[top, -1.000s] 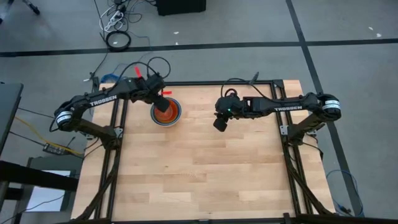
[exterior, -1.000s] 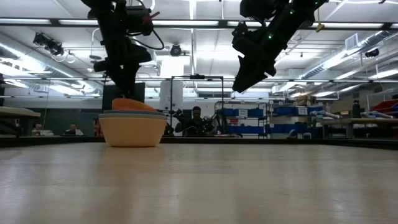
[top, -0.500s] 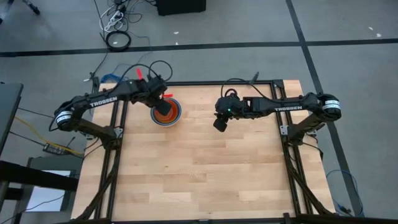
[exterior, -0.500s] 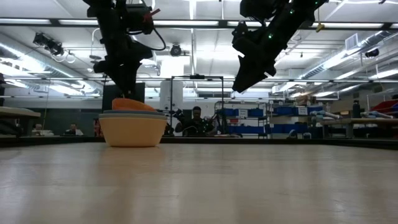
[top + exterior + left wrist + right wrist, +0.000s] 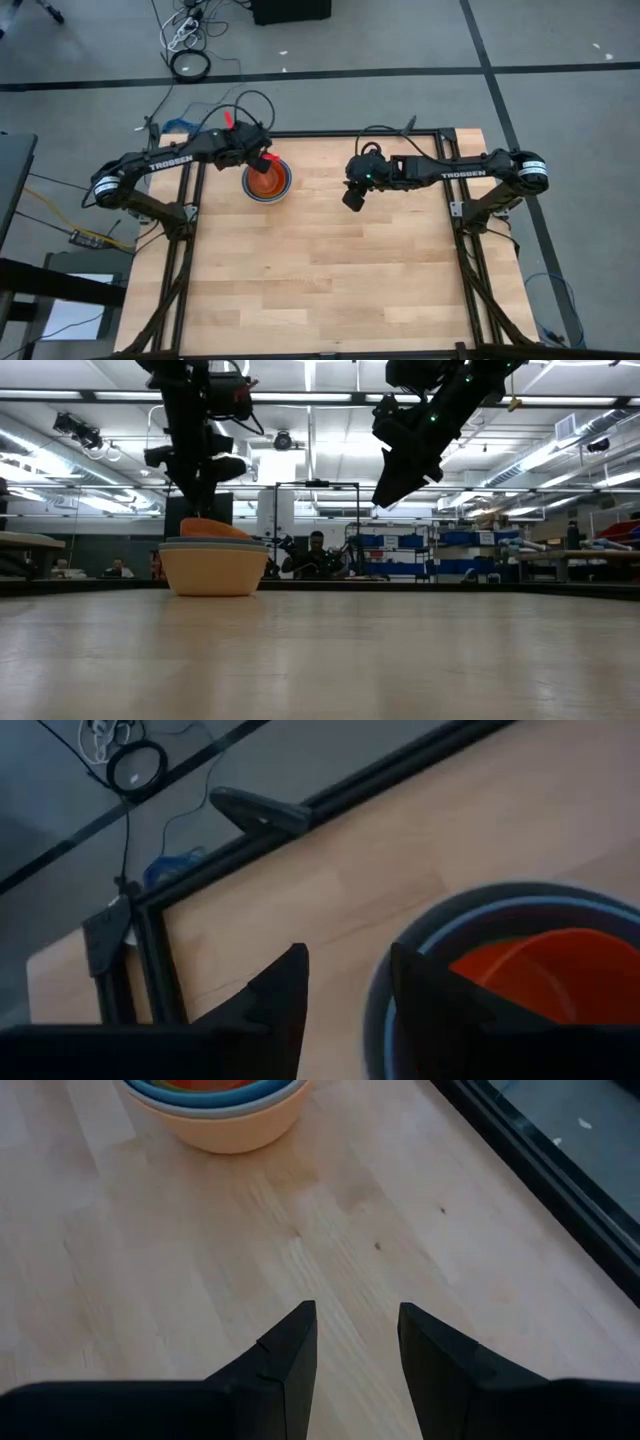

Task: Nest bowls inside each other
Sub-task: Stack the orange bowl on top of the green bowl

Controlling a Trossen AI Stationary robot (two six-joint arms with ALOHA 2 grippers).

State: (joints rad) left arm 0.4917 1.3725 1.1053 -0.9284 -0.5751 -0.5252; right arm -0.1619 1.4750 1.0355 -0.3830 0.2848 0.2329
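The bowls stand nested in one stack point(image 5: 267, 181) near the table's far left, the pale orange outer bowl point(image 5: 213, 568) resting on the wood. Grey and blue rims point(image 5: 440, 925) ring a red-orange bowl point(image 5: 540, 970) on top, which sits tilted in the low view. My left gripper point(image 5: 345, 975) hovers open above the stack's far-left rim, touching nothing. My right gripper point(image 5: 355, 1330) hangs open in the air above bare wood at the table's far middle, right of the stack point(image 5: 215, 1105).
Bare wooden tabletop point(image 5: 330, 270) stretches toward the near edge. A black metal frame point(image 5: 300, 810) borders the table's far edge. Cables lie on the floor beyond point(image 5: 190, 60). People sit in the room behind the table point(image 5: 316, 550).
My left gripper has rolled and swung at the wrist above the stack while staying over it. The bowls have kept still. My right arm has not moved.
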